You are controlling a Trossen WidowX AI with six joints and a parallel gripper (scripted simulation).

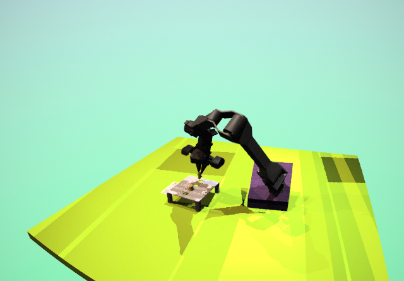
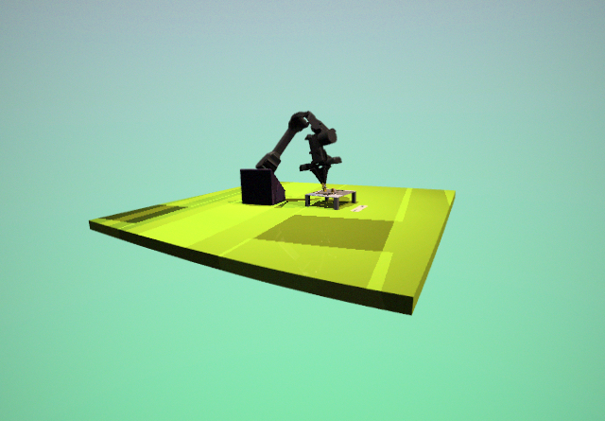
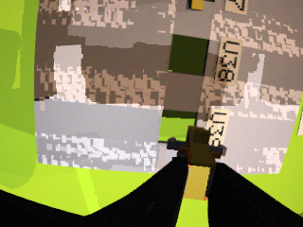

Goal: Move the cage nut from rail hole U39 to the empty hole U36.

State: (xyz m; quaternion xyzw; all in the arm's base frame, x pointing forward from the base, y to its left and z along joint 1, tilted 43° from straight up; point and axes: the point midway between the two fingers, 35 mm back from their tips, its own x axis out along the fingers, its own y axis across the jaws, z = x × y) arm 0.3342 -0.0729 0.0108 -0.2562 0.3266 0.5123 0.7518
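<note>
The claw [image 1: 199, 175] [image 2: 323, 186] [image 3: 197, 170] pinches the cage nut [image 1: 199, 173] [image 2: 323, 188] [image 3: 198, 180] near the U39 label [image 3: 218, 127]. Beyond that label lies the U38 label [image 3: 229, 60].

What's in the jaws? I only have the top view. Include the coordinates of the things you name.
Observer: Wrist view shows the gripper [image 1: 199, 175] [image 2: 323, 186] [image 3: 197, 170] shut on a brass-coloured cage nut [image 3: 197, 182].
Operator: Which labels can you read near it?
Observer: A U39 label [image 3: 218, 127], partly covered by the gripper, and a whole U38 label [image 3: 230, 59] beside the next hole [image 3: 188, 54].
Operator: And the other nut?
Observer: Wrist view shows a yellow piece [image 3: 196, 5] at the frame's upper edge, beside a label cut off to a 7. I can't see whether its wings are open.
</note>
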